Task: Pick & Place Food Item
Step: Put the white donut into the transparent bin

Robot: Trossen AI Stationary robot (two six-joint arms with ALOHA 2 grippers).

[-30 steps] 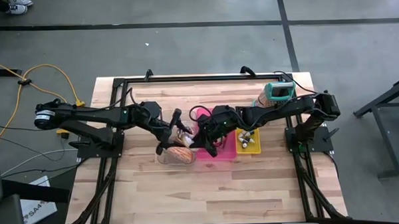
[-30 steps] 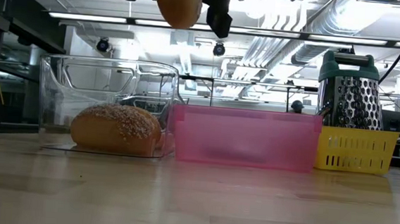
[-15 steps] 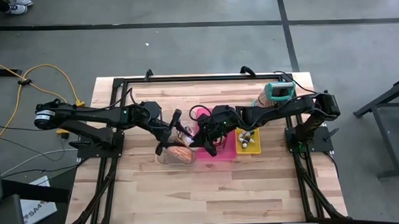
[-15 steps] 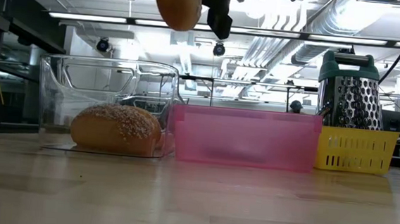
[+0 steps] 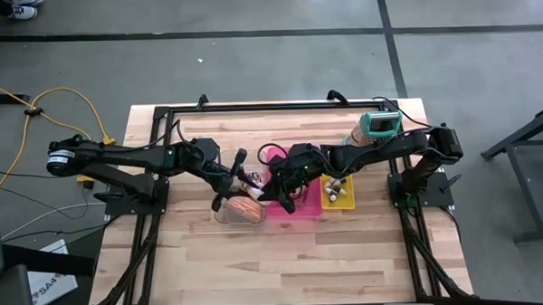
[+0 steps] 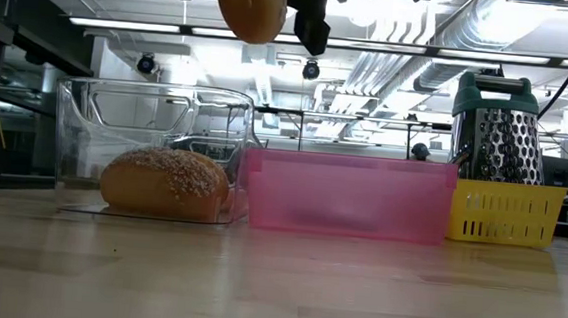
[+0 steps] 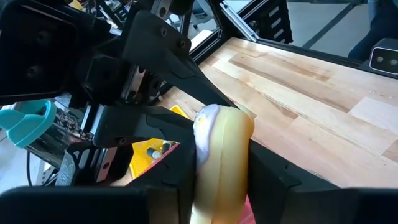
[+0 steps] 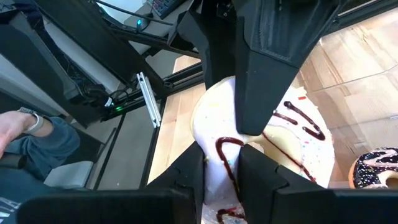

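Note:
A white-iced doughnut (image 8: 292,143) with chocolate drizzle hangs in the air (image 6: 252,6) between the clear container (image 6: 156,120) and the pink bin (image 6: 347,193). Both grippers meet on it above the table's middle (image 5: 254,180). My left gripper (image 7: 221,168) comes from the table's left and is shut on it. My right gripper (image 8: 221,171) comes from the right and is also shut on it. A seeded bun (image 6: 165,183) lies on the floor of the clear container, beside a chocolate-topped doughnut (image 8: 375,169). My left gripper pinches the doughnut between its two fingers, across its two flat sides, seen edge-on (image 7: 224,143); one finger (image 8: 267,68) lies on the iced face. The fingers come nearly level from the table's left. The doughnut is clear of the table. My right gripper pinches the doughnut's rim (image 8: 214,155) between its two fingers, on the side away from the left gripper. The fingers come slightly downward from the table's right. The doughnut stands on edge, lifted clear above the containers.
A yellow basket (image 6: 506,210) in front of a metal grater with a green top (image 6: 497,129) stands right of the pink bin. Black frame rails (image 5: 164,174) run along both table sides. Bare wood lies toward the near edge (image 5: 284,261).
My left gripper's fingers have drawn in on the doughnut while my right gripper kept its hold. The doughnut has shifted a little toward the left in the low view. Neither arm has travelled.

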